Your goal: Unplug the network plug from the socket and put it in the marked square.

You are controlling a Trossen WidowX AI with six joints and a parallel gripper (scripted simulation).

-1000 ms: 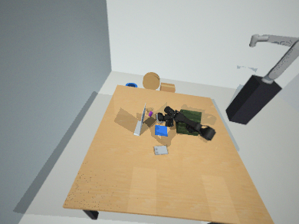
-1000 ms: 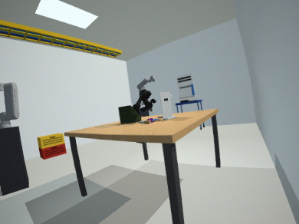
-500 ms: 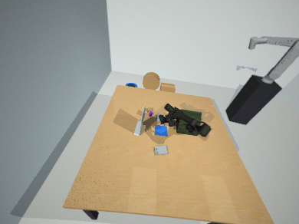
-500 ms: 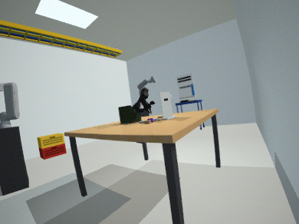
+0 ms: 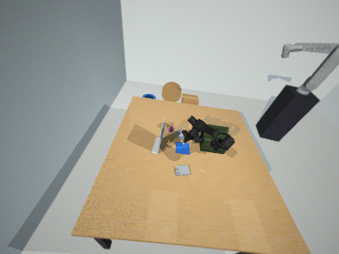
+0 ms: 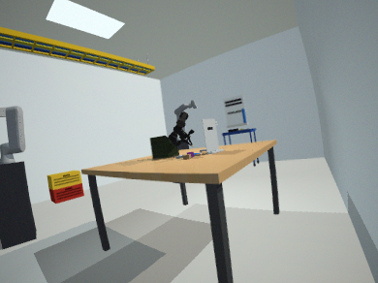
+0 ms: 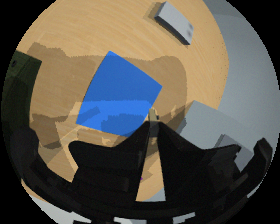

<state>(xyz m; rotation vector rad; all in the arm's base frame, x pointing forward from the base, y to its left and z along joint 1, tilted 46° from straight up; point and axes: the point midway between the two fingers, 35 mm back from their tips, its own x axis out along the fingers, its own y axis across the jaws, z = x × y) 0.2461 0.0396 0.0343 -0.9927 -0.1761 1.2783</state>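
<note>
My gripper (image 5: 184, 136) (image 7: 153, 125) is shut on the network plug (image 7: 153, 115), a small beige piece at the fingertips in the wrist view. The plug is out of the socket and held above the table. In the wrist view it appears by the lower right edge of the marked square (image 5: 182, 148) (image 7: 117, 82), a flat blue patch. The upright panel (image 5: 162, 130) (image 6: 210, 137) (image 7: 202, 120) stands apart from the gripper. The plug's tab is too small to tell, and the plug cannot be made out in the top and exterior views.
A dark green block (image 5: 208, 145) (image 6: 162, 147) (image 7: 20, 85) stands beside the arm. A pale grey device (image 5: 182, 170) (image 7: 175, 22) lies beyond the blue square. A purple block (image 5: 170, 129) (image 6: 190, 154) lies near the panel, with a small grey object (image 5: 180, 134) close by.
</note>
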